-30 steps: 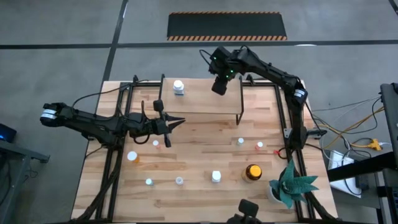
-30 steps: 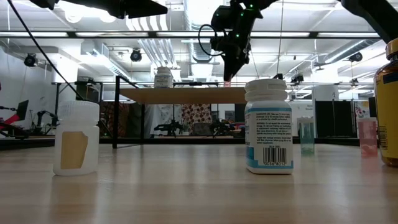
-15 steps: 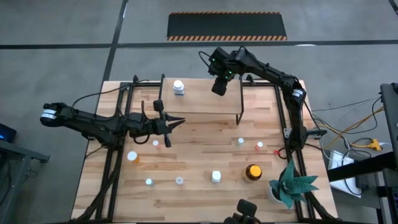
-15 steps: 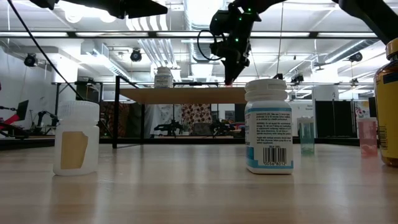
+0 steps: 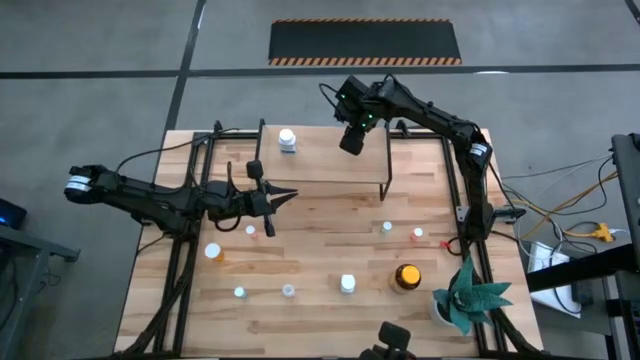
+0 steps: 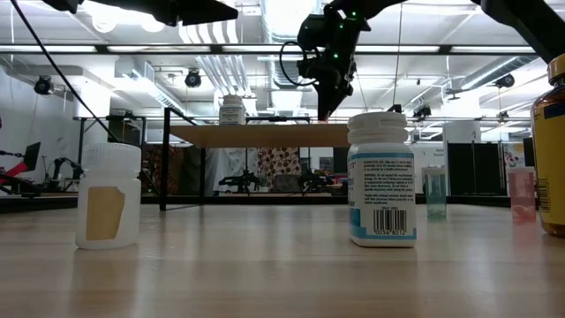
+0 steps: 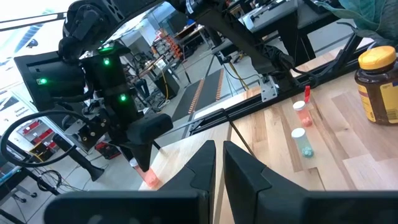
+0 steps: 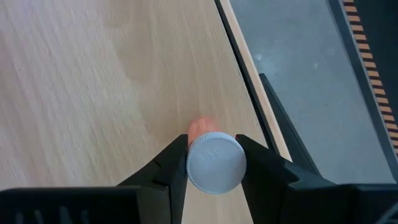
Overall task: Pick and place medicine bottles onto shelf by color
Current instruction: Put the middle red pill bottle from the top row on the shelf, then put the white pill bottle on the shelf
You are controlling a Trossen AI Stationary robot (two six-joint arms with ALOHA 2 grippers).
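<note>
Upper centre of the high view: right gripper sits over the shelf, near the far edge of the tabletop.
Right fingers: pinching a pink vial with a pale round cap, one finger on each side of the cap; in the right wrist view the light wood of the shelf lies below it.
Vial height: in the low view its pink base is just above the shelf board; contact with the board cannot be told.
Left gripper: centre left of the high view, over the tabletop beside the shelf's left legs.
Left fingers: close together, a thin gap between them, nothing held.
On the shelf: one white bottle at its upper left.
On the tabletop: small bottles spread across the lower half of the high view; white bottle at lower centre; amber bottle with a yellow cap to its right.
Lower right corner: green plant.
</note>
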